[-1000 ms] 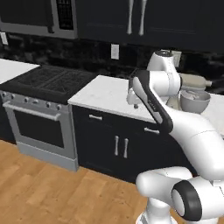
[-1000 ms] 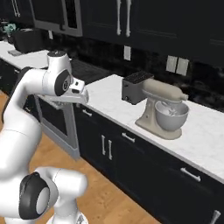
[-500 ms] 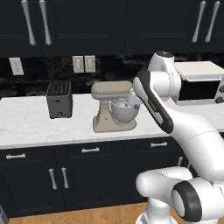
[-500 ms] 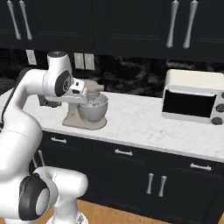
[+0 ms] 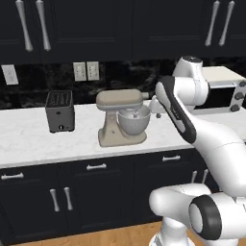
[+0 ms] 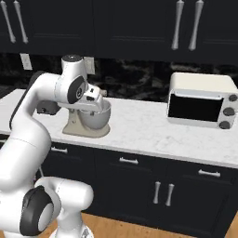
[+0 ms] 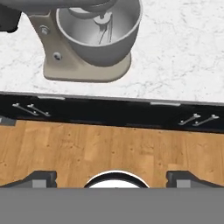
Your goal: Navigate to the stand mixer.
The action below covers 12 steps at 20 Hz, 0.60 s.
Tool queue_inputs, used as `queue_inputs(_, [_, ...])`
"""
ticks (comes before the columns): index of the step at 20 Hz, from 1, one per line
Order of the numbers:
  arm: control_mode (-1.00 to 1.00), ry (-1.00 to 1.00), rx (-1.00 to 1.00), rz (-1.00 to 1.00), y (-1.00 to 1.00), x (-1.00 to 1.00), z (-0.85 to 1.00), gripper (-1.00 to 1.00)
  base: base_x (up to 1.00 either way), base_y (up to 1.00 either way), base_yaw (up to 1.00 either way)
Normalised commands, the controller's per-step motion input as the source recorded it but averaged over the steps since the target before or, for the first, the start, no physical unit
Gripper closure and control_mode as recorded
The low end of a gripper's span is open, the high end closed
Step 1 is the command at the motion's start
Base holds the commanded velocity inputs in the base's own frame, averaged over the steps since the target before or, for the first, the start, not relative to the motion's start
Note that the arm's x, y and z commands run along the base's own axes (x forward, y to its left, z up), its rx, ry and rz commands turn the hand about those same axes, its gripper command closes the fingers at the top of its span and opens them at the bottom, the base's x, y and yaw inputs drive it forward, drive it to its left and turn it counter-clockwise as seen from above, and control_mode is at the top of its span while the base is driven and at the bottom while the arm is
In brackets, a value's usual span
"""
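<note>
The stand mixer (image 5: 120,117) is cream with a rounded head and a shiny silver bowl. It stands on the white marble counter (image 5: 29,144), straight ahead of the base. In the right base view the stand mixer (image 6: 90,122) is partly behind my hand. My gripper (image 5: 156,103) hangs in the air by the mixer's bowl side, in front of the counter's edge. In the hand view the gripper (image 7: 111,178) is open, its fingertips (image 7: 43,177) wide apart over the wooden floor, with nothing between them. The stand mixer (image 7: 87,39) and its bowl lie at the top of that view.
A dark grey two-slot toaster (image 5: 60,111) stands left of the mixer. A cream toaster oven (image 6: 202,100) sits further right on the counter. Dark cabinets with silver handles (image 6: 125,160) run under the counter and overhead. Wall outlets (image 5: 86,71) are behind the mixer.
The whole picture has swung since a second ago, from the stove and counter end to the mixer head-on: the camera moved. Over the last half second it has hardly shifted.
</note>
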Motion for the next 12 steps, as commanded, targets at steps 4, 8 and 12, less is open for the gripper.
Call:
queue_inputs(4, [1.00, 0.00, 0.00, 0.00, 0.00, 0.00, 0.00, -1.00, 0.00, 0.69, -0.10])
queue_inputs(8, [1.00, 0.00, 0.00, 0.00, 0.00, 0.00, 0.00, -1.00, 0.11, 0.50, -0.06])
queue_inputs(12, [1.00, 0.00, 0.00, 0.00, 0.00, 0.00, 0.00, -1.00, 0.72, 0.03, 0.00])
